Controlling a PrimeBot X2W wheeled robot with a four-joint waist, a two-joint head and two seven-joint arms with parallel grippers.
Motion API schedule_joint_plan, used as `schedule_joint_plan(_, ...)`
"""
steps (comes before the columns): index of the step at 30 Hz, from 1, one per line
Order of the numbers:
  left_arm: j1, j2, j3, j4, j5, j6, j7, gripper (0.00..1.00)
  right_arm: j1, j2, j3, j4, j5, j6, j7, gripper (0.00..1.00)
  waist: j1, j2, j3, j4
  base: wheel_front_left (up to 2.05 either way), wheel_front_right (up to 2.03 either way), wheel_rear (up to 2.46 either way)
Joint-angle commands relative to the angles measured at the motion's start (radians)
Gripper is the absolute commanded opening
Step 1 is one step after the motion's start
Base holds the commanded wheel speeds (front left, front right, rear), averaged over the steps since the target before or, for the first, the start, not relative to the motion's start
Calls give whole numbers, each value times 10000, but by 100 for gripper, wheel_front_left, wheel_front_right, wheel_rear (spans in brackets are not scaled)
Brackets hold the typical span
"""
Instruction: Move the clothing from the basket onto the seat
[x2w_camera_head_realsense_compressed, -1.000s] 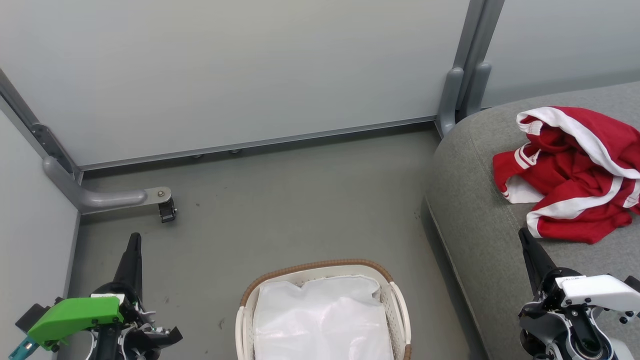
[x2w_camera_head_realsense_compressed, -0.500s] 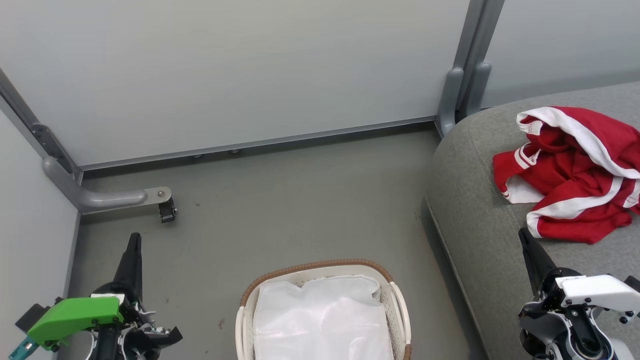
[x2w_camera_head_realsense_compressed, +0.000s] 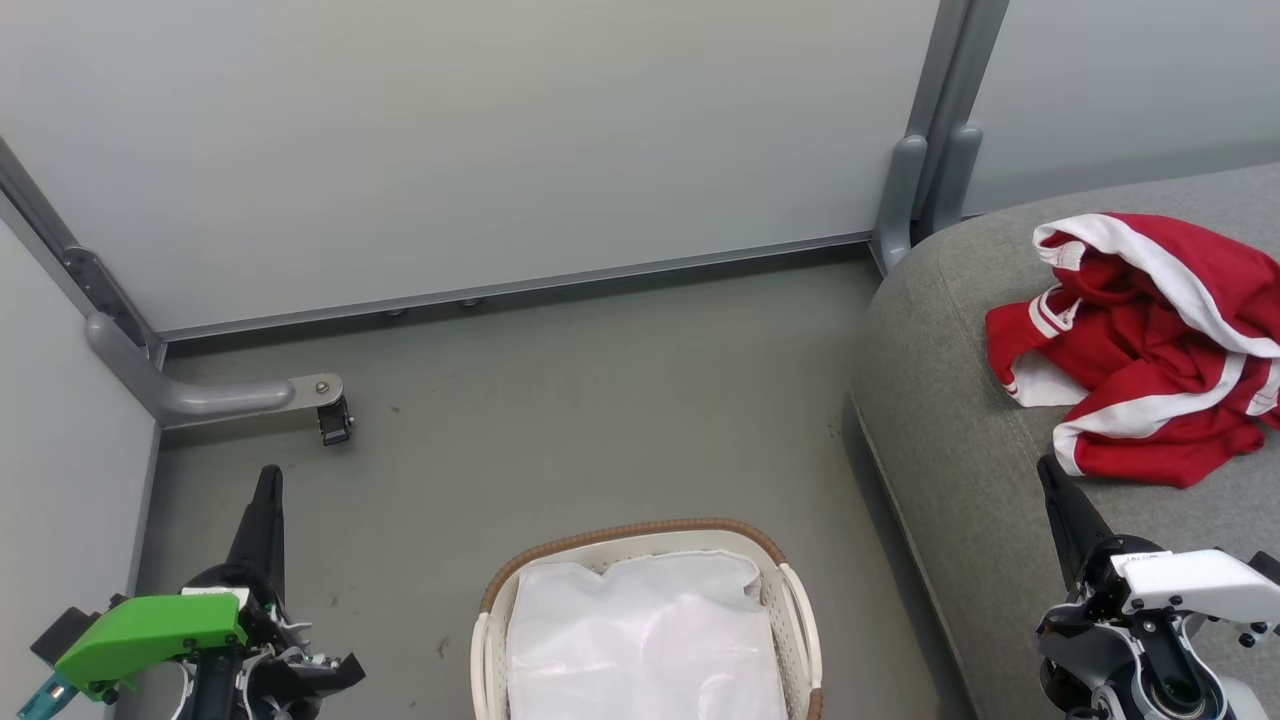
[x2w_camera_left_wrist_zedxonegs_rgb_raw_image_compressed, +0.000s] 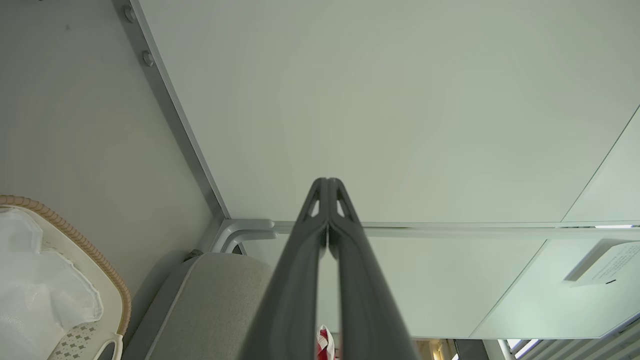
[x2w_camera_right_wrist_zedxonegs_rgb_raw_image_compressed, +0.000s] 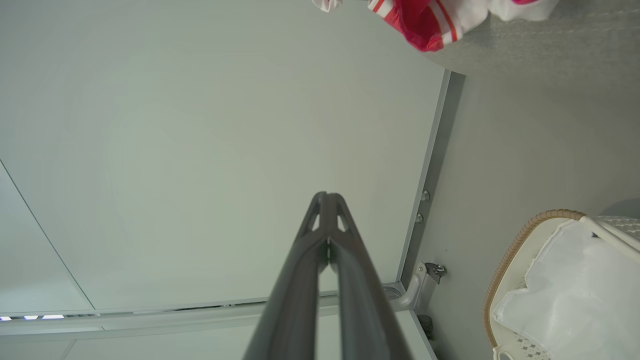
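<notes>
**Head view.** The clothing (x2w_camera_head_realsense_compressed: 1140, 350), red with white stripes, lies crumpled on the seat (x2w_camera_head_realsense_compressed: 950, 430) at the right, near its rounded corner. The basket (x2w_camera_head_realsense_compressed: 632, 531) stands on the floor (x2w_camera_head_realsense_compressed: 560, 400) at bottom centre, just beside the seat. A white liner (x2w_camera_head_realsense_compressed: 640, 640) lies inside it. The left gripper (x2w_camera_head_realsense_compressed: 267, 488) is at lower left over the floor, apart from the basket, with its fingers pressed together and nothing held. The right gripper (x2w_camera_head_realsense_compressed: 1050, 478) is at lower right, also closed and empty. Its tip is over the seat, close to the lower edge of the clothing.

**Left wrist view.** The fingers meet at the tips against a pale wall panel (x2w_camera_left_wrist_zedxonegs_rgb_raw_image_compressed: 400, 100), with nothing between them. The basket rim and liner sit at lower left, with the seat corner beside them. A small red piece of the clothing shows low in the gap between the fingers.

**Right wrist view.** The fingers meet at the tips, gripping nothing. The clothing lies on the seat at the top edge. The basket with its liner is at lower right, well apart from the clothing.
</notes>
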Motion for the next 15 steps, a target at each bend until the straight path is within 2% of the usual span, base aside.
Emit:
schedule_joint_plan(1, -125, 66, 23, -19, -8, -52, 42, 0, -82, -55, -20, -37, 41, 0, 29, 0, 0, 0, 0, 0, 0, 0, 0)
schedule_joint_plan(15, -125, 66, 23, -19, -8, -52, 42, 0, -82, -55, -19, -37, 41, 0, 29, 0, 0, 0, 0, 0, 0, 0, 0)
